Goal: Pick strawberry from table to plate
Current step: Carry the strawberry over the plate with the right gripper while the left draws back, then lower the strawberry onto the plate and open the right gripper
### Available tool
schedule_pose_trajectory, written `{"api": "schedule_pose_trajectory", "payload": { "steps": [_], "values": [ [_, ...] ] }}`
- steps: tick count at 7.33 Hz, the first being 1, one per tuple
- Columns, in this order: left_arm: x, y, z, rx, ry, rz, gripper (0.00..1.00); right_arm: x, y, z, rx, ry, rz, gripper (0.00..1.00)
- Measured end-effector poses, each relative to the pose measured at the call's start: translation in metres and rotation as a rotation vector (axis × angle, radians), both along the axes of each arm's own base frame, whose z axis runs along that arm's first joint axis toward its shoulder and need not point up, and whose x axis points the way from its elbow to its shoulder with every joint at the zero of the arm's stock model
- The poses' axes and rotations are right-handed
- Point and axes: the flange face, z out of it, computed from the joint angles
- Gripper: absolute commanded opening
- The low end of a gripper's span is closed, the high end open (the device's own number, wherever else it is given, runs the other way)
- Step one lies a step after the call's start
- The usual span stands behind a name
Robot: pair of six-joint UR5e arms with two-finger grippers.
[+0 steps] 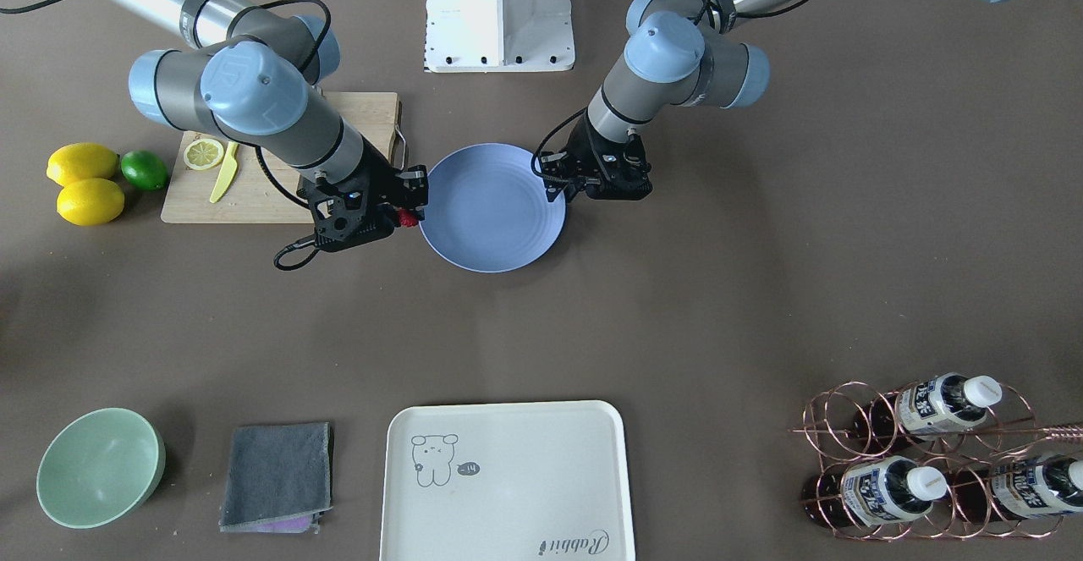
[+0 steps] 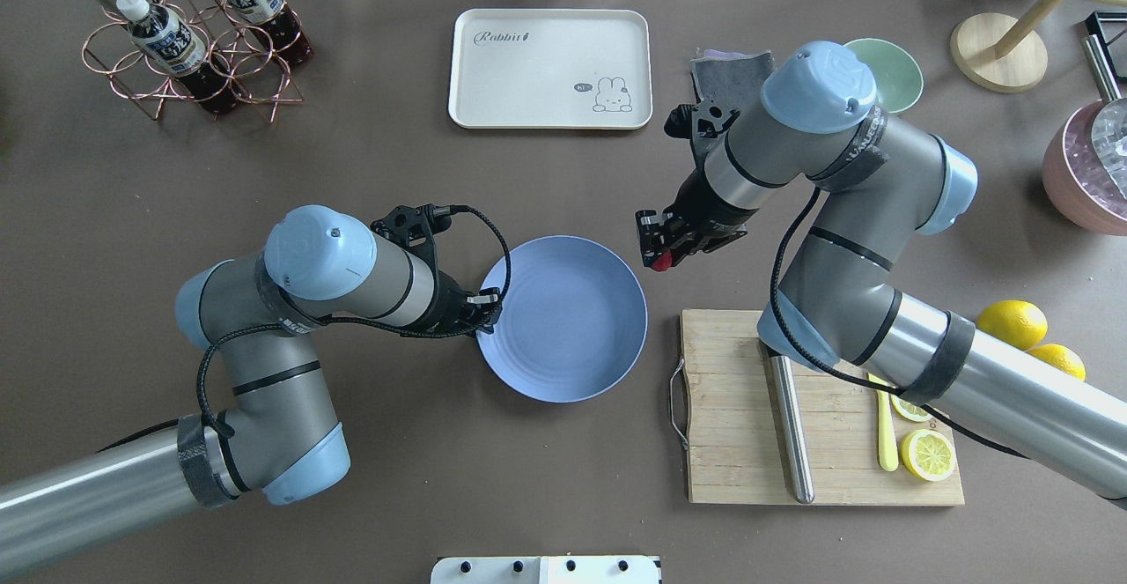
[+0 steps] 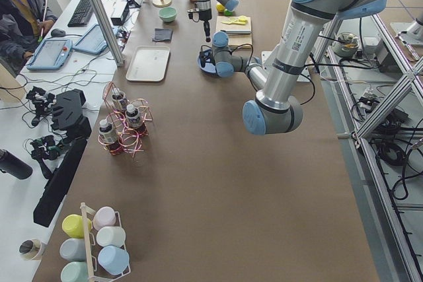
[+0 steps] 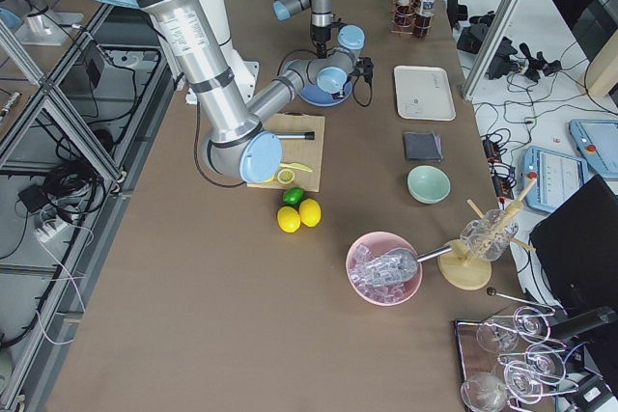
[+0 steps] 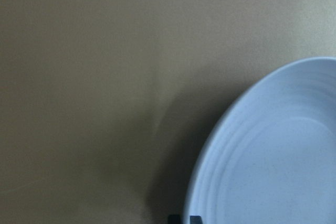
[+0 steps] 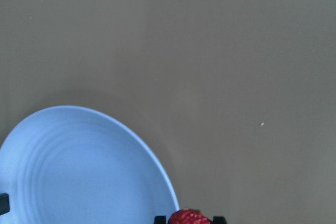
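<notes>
The small red strawberry (image 2: 662, 259) hangs just above the table (image 1: 719, 307), pinched between the fingers of my right gripper (image 2: 659, 255). It sits a short way outside the right rim of the blue plate (image 2: 563, 320). The front-facing view shows the strawberry (image 1: 408, 219) beside the plate (image 1: 493, 206) on that view's left. In the right wrist view the strawberry (image 6: 187, 217) is at the bottom edge, next to the plate (image 6: 79, 171). My left gripper (image 2: 489, 302) has the plate's left rim between its fingers, which are just starting to open. The plate (image 5: 273, 156) has nothing on it.
A wooden cutting board (image 2: 748, 443) with lemon slices, a yellow knife and a metal rod lies right of the plate. Lemons (image 2: 1012, 321) lie beyond it. A cream tray (image 2: 550, 69), grey cloth (image 2: 718, 69), green bowl (image 2: 894, 69) and bottle rack (image 2: 189, 47) line the far side.
</notes>
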Motion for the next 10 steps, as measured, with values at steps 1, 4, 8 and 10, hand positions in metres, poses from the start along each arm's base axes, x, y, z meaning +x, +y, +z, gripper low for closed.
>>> {"api": "schedule_pose_trajectory", "payload": {
  "steps": [1,4,8,10],
  "values": [
    [-0.008,-0.008,0.000,-0.004,0.004,-0.002,0.97,-0.018,0.016,-0.010,-0.008,0.001,0.007,0.00],
    [-0.067,-0.050,0.013,-0.014,0.018,0.008,0.97,-0.069,0.061,-0.024,-0.002,0.021,0.027,0.00],
    [-0.144,-0.077,0.051,0.015,0.004,0.017,0.97,-0.103,0.076,-0.032,-0.021,0.043,0.055,0.56],
    [-0.150,-0.080,0.056,0.012,0.001,0.013,0.97,-0.107,0.069,-0.035,-0.024,0.044,0.065,1.00]
  ]
}}
